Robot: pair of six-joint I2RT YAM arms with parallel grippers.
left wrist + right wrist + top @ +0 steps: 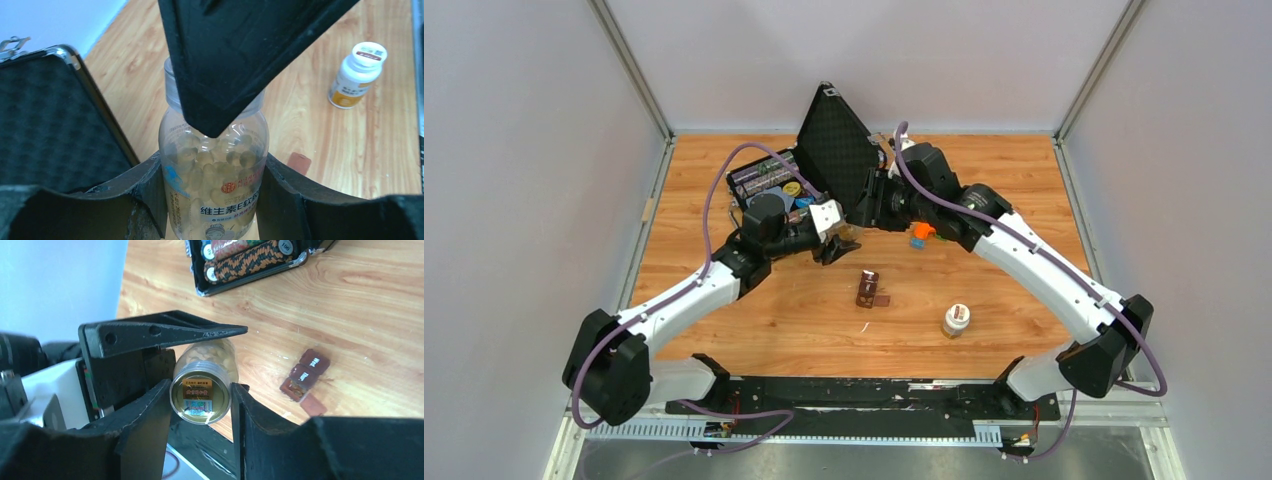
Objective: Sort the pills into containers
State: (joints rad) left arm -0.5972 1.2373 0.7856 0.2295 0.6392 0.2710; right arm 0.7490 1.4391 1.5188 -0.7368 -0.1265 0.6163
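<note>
**Pill bottle held by the left fingers; nothing sorted yet.**
Left fingers (145, 192) grip the clear bottle (215, 170) by its body, and right fingers (150, 415) spread around its top, probably to open it. The strip (869, 288) of three containers lies nearby on the table (774, 320), one lid up, no pills seen inside. Count: two bottles, the spare (956, 319) white-capped; one strip; one case (839, 150).

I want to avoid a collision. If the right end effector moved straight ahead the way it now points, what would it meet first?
The right end effector would first meet the clear plastic bottle of pale capsules, whose gold-labelled end sits between its fingers; behind, probably the left end effector holding it.
</note>
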